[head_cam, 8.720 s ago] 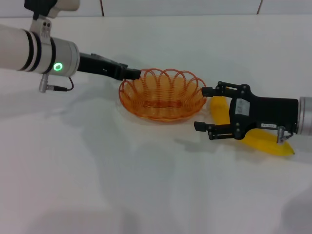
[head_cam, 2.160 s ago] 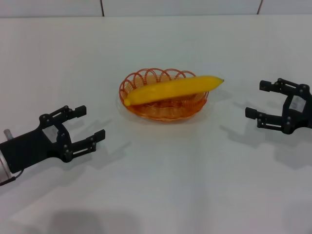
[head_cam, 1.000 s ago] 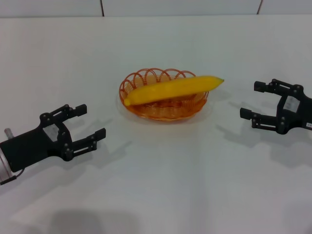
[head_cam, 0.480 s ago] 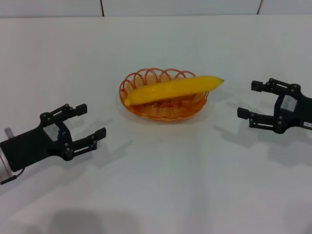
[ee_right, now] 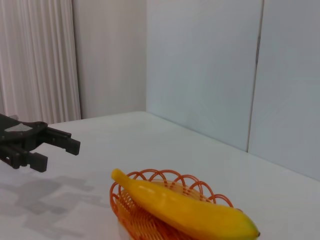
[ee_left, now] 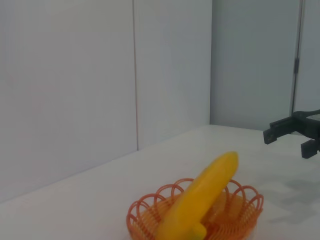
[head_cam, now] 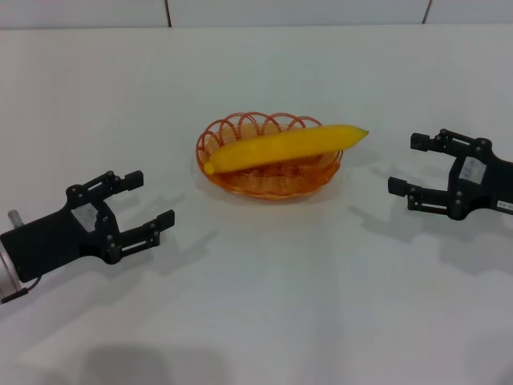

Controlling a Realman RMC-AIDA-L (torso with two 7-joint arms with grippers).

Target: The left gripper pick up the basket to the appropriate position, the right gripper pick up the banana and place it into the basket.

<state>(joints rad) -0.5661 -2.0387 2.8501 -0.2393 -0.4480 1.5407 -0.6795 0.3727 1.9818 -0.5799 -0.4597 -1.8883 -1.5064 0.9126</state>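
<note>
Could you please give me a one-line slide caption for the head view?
Banana lying across the orange basket, with open left gripper and right gripper apart on either side.

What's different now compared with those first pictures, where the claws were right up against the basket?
The banana, then on the table by the right end effector, now lies across the basket, one end past its rim. The left end effector has let go of the rim and drawn back to the near left; the right has pulled away to the right. Both are open and empty. The basket stayed put.
</note>
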